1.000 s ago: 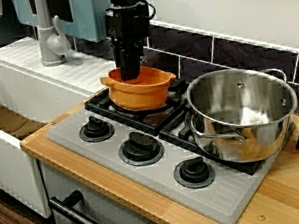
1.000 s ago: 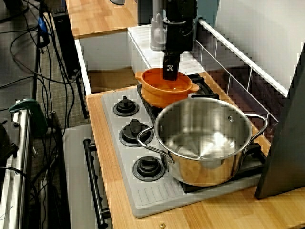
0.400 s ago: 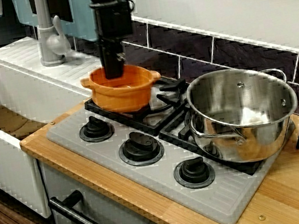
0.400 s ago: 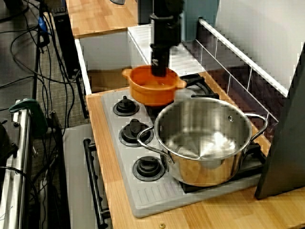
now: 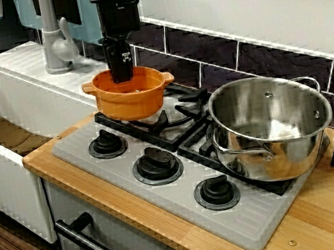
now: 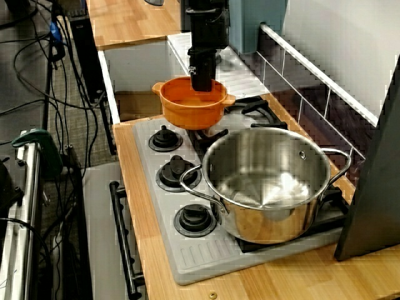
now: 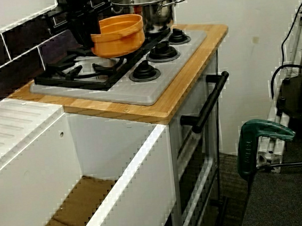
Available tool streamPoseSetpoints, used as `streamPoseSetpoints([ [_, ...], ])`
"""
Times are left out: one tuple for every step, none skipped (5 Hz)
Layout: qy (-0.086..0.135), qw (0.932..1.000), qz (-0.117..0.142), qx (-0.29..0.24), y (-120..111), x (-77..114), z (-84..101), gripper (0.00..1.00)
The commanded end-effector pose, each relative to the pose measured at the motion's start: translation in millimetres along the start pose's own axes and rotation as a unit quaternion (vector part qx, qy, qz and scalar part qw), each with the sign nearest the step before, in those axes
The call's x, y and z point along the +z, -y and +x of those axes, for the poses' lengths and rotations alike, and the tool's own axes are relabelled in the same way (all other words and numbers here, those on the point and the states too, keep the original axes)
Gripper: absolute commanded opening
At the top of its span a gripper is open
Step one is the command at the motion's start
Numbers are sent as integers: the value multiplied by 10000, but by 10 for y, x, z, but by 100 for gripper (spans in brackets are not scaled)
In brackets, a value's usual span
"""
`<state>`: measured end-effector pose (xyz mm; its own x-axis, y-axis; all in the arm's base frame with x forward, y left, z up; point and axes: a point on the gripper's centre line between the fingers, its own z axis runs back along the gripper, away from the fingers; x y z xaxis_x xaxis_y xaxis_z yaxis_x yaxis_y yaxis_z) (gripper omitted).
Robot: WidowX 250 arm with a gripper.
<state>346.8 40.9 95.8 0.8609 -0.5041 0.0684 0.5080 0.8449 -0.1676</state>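
Wooden counter (image 5: 326, 210) bears a grey hob (image 5: 250, 219); above, gripper (image 5: 122, 75) holds orange pot (image 5: 130, 103).

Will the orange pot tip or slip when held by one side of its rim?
Probably stiff: the orange pot shows no bending in the claw. Gripped at one rim side only, it may tilt. Its smooth wall might slip.

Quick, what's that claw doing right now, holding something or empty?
Gripper: shut on the rim of the orange pot, holding it lifted above the stove.
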Motion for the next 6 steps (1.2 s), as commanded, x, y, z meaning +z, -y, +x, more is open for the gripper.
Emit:
streamPoseSetpoints([
  [687,9964,360,-341,150,295,39,0],
  [866,9935,536,-514,136,320,52,0],
  [807,9919,531,-826,89,327,91,0],
  [694,9889,643,-1143,52,343,114,0],
  [613,9863,741,-1341,20,343,149,0],
  [565,9823,938,-1519,-6,342,202,0],
])
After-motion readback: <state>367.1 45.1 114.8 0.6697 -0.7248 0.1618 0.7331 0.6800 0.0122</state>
